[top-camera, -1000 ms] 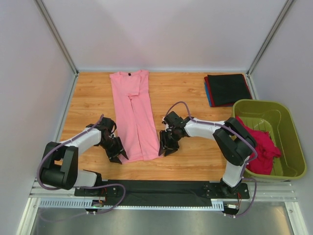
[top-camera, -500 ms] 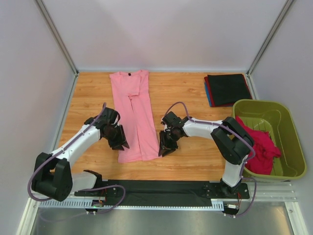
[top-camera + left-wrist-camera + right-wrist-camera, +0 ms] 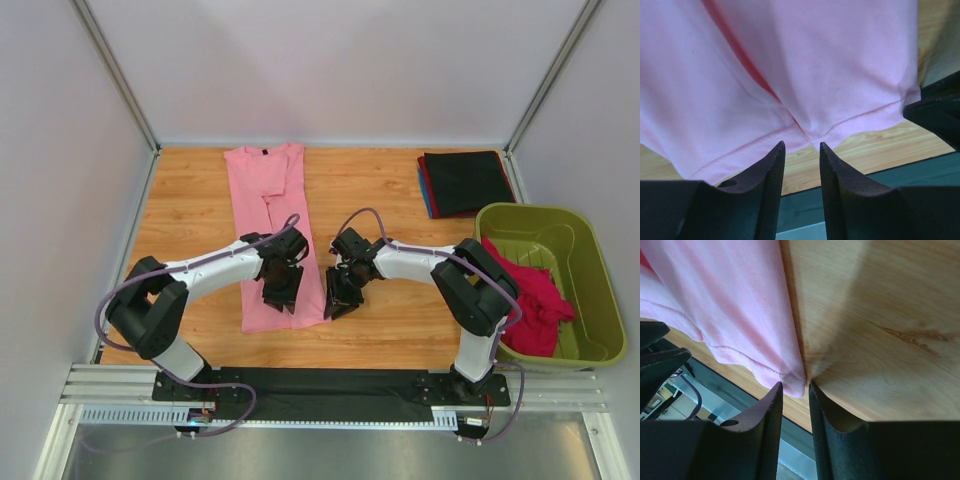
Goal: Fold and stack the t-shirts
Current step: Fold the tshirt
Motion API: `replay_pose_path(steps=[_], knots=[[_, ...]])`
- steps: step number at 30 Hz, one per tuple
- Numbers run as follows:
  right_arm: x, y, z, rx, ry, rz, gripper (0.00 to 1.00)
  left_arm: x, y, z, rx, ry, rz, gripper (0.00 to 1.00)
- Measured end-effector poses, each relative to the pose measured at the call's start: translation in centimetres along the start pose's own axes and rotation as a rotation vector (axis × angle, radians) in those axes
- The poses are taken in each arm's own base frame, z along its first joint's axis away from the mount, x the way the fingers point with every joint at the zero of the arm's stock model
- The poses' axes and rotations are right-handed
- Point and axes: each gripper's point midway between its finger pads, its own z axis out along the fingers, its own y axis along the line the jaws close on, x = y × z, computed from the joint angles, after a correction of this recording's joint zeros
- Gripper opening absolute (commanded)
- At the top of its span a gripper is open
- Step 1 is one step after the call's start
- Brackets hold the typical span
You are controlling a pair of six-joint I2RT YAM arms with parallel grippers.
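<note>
Long, flat light pink cloth t-shirt (image 3: 268, 215) lies ahead of both grippers, its hem at their tips. Left gripper (image 3: 801, 145) has its jaws narrowly apart and empty. Right gripper (image 3: 796, 385) has its jaws nearly together at the hem corner, perhaps catching it. A one-sided pinch would skew the fold

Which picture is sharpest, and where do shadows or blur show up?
Top view: sharp, evenly lit, faint shadows under the arms on the table. Left wrist view: pink shirt crisp, near fingers slightly soft. Right wrist view: a shadow darkens the table beside the shirt.
</note>
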Motion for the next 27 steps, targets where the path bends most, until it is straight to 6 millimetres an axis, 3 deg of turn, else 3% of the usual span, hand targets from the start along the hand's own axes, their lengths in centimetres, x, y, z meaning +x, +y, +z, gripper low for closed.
replay_pose_path(steps=[9,23,26,27], knots=[[0.0,0.0,0.0,0.001,-0.001,0.0,0.29,-0.1,0.3,1.8,-0.078,0.031,0.036,0.36],[0.0,0.0,0.0,0.002,-0.001,0.0,0.3,0.9,0.3,2.3,-0.087,0.045,0.028,0.24],[0.0,-0.1,0.0,0.003,-0.002,0.0,0.3,1.0,0.3,2.3,-0.089,0.047,0.022,0.19],[0.0,-0.1,0.0,0.003,-0.002,0.0,0.3,1.0,0.3,2.3,-0.089,0.047,0.022,0.12]])
